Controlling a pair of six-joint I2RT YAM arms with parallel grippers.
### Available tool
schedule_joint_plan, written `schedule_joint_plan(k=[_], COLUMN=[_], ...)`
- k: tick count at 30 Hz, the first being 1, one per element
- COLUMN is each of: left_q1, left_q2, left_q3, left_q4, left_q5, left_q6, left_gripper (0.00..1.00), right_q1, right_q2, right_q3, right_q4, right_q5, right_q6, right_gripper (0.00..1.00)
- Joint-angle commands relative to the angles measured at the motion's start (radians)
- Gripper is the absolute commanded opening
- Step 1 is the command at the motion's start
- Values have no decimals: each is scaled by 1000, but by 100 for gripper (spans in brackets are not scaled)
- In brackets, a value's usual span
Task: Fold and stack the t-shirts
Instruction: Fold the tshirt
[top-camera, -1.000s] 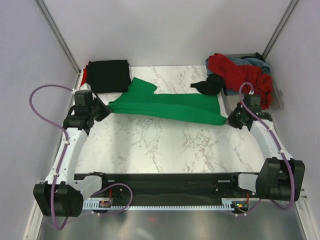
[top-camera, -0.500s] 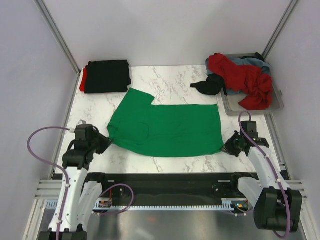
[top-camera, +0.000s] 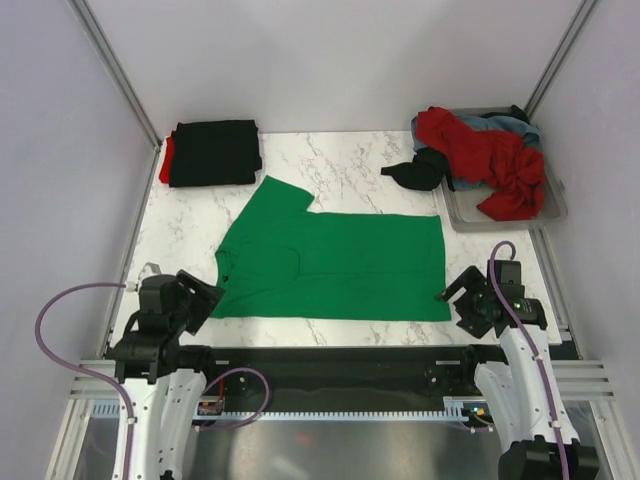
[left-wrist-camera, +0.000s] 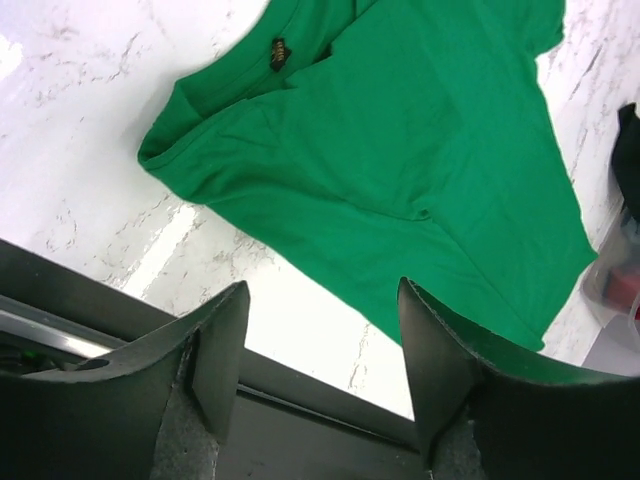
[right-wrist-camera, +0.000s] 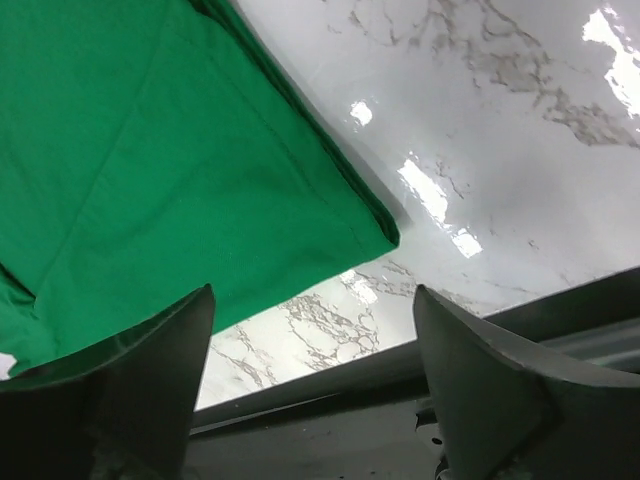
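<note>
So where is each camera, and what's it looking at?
Top external: high behind the arms, looking down at the table, the green t-shirt lying flat, both arms showing.
Left wrist: on the left arm, looking past the open left fingers at the shirt's collar end.
Right wrist: on the right arm, looking past the open right fingers at the shirt's hem corner.
All three see the green t-shirt.

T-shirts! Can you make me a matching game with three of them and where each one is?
Things:
1. green t-shirt
2. folded black t-shirt
3. grey-blue t-shirt

Places:
A. in the tray at the far right
B. spread flat in the middle of the table
C. far left corner of the table

Pairs: 1-B, 2-C, 3-A
</note>
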Motion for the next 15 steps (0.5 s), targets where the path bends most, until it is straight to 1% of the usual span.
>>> schedule_joint_plan(k=[1,2,3,4,5,7,8,9,11,12,14,15], left_q1=[5,7,7,5,5,5,5,4,-1,-6,-10,-16], left_q2=[58,91,135,178,288,406,547,613,770,928,1075,1223], left_q3=[73,87,102,110,125,191,220,294,383,479,587,691], left_q4=[96,163,226,275,309,407,443,498,544,556,567,569], left_q5=[7,42,68,125,133,154,162,168,164,159,133,125], left_q6=[103,119,166,191,204,258,283,328,384,434,476,500], left_gripper=[69,70,70,70,70,70,68,68,66,65,60,59], right_q1=[-3,-2,-3,-3,-3,-3,-2,-2,0,0,1,1], right_q2=[7,17,28,52,69,126,145,158,203,215,258,270], right_q3=[97,119,140,180,200,263,284,301,340,349,369,378], right_q4=[-47,-44,-33,-16,16,36,53,61,90,100,136,148], right_q5=[53,70,67,58,46,34,35,40,53,60,50,46], right_q6=[-13,-23,-37,-69,-80,-109,-135,-151,-183,-192,-203,-212], right_gripper=[92,92,92,92,91,89,89,89,89,89,89,89])
